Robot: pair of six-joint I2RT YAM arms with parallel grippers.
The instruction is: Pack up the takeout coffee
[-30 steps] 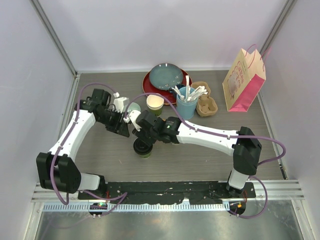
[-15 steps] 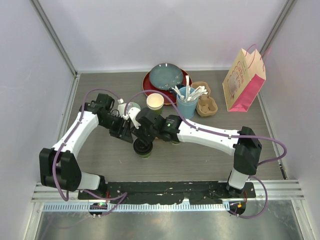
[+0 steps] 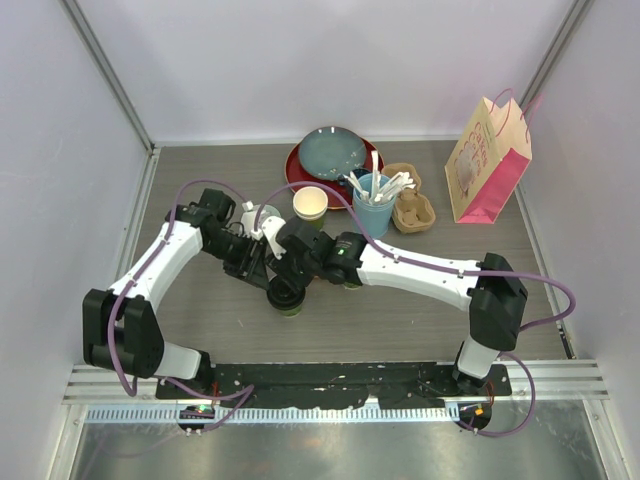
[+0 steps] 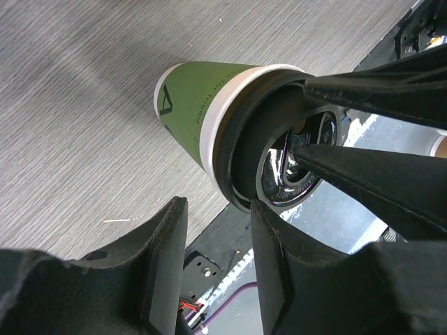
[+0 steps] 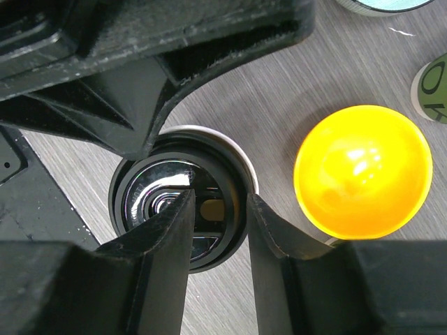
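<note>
A dark green paper cup (image 3: pixel 287 300) with a black lid stands at the table's middle front. In the left wrist view the cup (image 4: pixel 195 112) shows tilted, with its lid (image 4: pixel 279 160) on the white rim. My right gripper (image 3: pixel 288 278) is open right above the lid (image 5: pixel 160 209), and its fingertips (image 5: pixel 178 213) rest on the lid's top. My left gripper (image 3: pixel 262 264) is open and empty at the left edge of the cup's lid. A second green cup (image 3: pixel 310 203), without a lid, stands behind; a separate round yellow thing shows in the right wrist view (image 5: pixel 362 171).
At the back stand a grey-blue plate on a red plate (image 3: pixel 330 155), a light-blue cup of white utensils (image 3: pixel 372 208), a cardboard cup carrier (image 3: pixel 412 210) and a pink paper bag (image 3: pixel 487 160). A bit of green cup (image 5: pixel 434 87) shows at the right wrist view's edge.
My left arm has moved a little right and brought its gripper closer to the lidded cup. My right gripper has stayed over the lid.
</note>
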